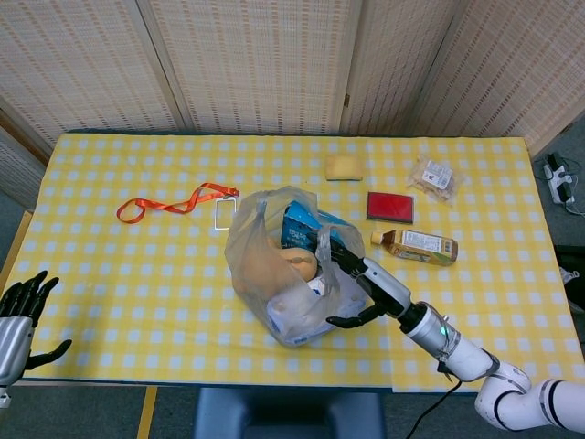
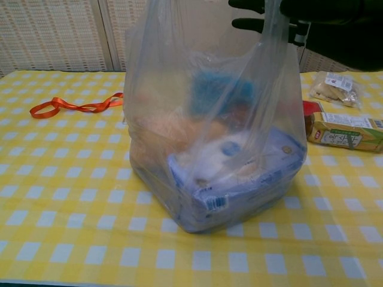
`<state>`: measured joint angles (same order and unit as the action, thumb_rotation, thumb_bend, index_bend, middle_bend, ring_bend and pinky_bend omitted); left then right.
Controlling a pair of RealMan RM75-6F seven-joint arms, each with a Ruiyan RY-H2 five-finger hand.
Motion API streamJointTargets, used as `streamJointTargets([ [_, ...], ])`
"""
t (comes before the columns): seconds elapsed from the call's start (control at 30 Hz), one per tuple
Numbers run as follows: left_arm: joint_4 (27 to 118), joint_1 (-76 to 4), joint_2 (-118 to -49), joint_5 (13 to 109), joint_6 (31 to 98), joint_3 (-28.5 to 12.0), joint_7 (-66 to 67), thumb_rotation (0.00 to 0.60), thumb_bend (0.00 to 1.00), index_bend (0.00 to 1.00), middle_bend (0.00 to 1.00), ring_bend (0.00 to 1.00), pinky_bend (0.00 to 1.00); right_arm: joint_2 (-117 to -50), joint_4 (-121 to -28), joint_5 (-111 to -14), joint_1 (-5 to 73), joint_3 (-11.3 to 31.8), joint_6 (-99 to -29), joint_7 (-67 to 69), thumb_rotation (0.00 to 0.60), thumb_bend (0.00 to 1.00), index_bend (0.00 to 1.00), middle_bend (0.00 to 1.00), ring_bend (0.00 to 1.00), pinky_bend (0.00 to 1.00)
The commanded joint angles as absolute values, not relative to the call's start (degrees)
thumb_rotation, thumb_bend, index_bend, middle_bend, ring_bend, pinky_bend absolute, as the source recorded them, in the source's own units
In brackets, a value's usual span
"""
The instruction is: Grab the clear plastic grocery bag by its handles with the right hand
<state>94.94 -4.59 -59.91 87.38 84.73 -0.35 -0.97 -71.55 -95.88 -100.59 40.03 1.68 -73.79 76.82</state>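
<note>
The clear plastic grocery bag stands upright at the middle of the yellow checked table, full of groceries, its two handles sticking up. It fills the chest view as the bag. My right hand is open at the bag's right side, its fingers stretched toward the right handle and its thumb low by the bag's wall. In the chest view the right hand shows dark behind the top of that handle. No grip on the handle shows. My left hand hangs open off the table's near left corner.
To the right of the bag lie a bottled tea, a red wallet and a packet of snacks. A yellow sponge sits behind the bag. An orange lanyard with a badge lies to the left.
</note>
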Motion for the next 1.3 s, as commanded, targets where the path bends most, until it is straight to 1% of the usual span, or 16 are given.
streamJointTargets([
  [0.03, 94.89, -4.59, -59.81, 87.49, 84.71, -0.33, -1.25, 0.600, 0.21, 0.00, 0.00, 0.00, 0.00, -71.88, -95.90, -99.02, 41.28, 2.65, -72.11, 77.47, 0.600, 0.25, 0.00, 0.00, 0.00, 0.00],
  [0.3, 94.66, -4.51, -59.47, 87.38, 84.72, -0.44, -2.35, 0.600, 0.22, 0.00, 0.00, 0.00, 0.00, -73.25, -93.92, -95.71, 44.20, 5.38, -68.75, 78.54, 0.600, 0.25, 0.00, 0.00, 0.00, 0.00],
  [0.6, 94.49, -4.52, -59.13, 87.31, 84.54, -0.50, -3.50, 0.600, 0.21, 0.00, 0.00, 0.00, 0.00, -74.33, -91.14, -91.28, 47.33, 7.78, -63.06, 82.16, 0.600, 0.25, 0.00, 0.00, 0.00, 0.00],
  [0.73, 94.36, -4.31, -58.98, 87.29, 84.97, -0.62, -4.05, 0.600, 0.21, 0.00, 0.00, 0.00, 0.00, -74.64, -90.45, -90.40, 49.59, 8.83, -59.66, 85.20, 0.600, 0.25, 0.00, 0.00, 0.00, 0.00],
  [0.87, 94.25, -4.15, -58.80, 87.44, 85.30, -0.64, -4.65, 0.600, 0.21, 0.00, 0.00, 0.00, 0.00, -75.06, -90.07, -89.60, 51.10, 9.80, -57.68, 86.26, 0.600, 0.25, 0.00, 0.00, 0.00, 0.00],
  [1.07, 94.09, -3.87, -58.51, 87.82, 85.90, -0.62, -5.50, 0.600, 0.21, 0.00, 0.00, 0.00, 0.00, -75.36, -90.70, -89.67, 51.63, 10.00, -57.18, 85.51, 0.600, 0.25, 0.00, 0.00, 0.00, 0.00],
  [1.3, 94.04, -3.67, -58.38, 88.25, 86.26, -0.51, -5.87, 0.600, 0.22, 0.00, 0.00, 0.00, 0.00, -74.94, -91.65, -90.54, 49.95, 8.62, -59.07, 84.85, 0.600, 0.25, 0.00, 0.00, 0.00, 0.00],
])
